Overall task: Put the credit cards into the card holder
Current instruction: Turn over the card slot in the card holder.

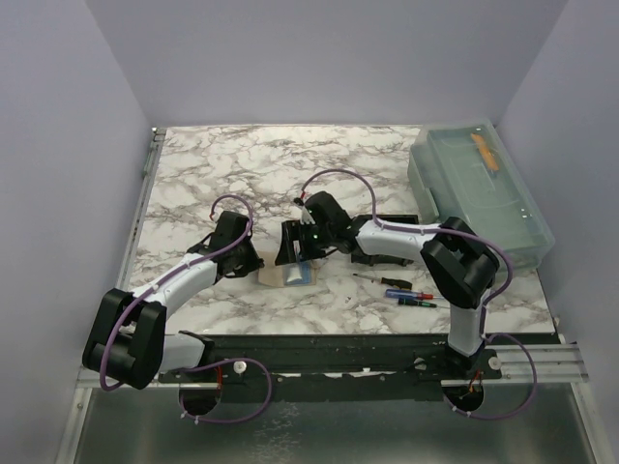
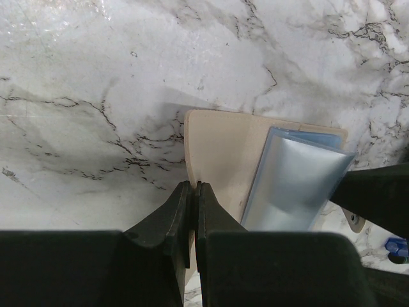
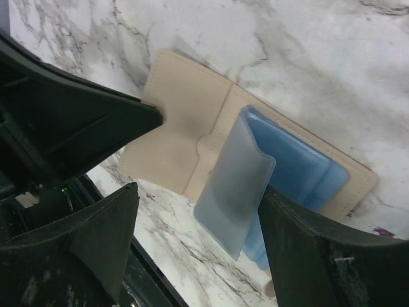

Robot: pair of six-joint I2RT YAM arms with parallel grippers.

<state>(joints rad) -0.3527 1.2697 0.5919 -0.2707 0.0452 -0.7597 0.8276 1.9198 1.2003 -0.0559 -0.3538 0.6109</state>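
1. The tan card (image 3: 185, 128) holder lies flat on the marble table (image 1: 242, 164) between the two grippers, with its long axis running left to right in the top view.
2. It is matte and leather-like, with a seam across its middle and rounded corners.
3. The light blue plastic sleeves rest on its right half. They are glossy and translucent, with one leaf lifted and slanting.
4. The left gripper (image 2: 193, 185) has its jaws nearly together, pinching the tan card holder's left edge.
5. The right gripper (image 3: 199, 192) has its jaws wide apart, straddling the blue leaf.
6. The black tray lies mostly hidden under the right arm
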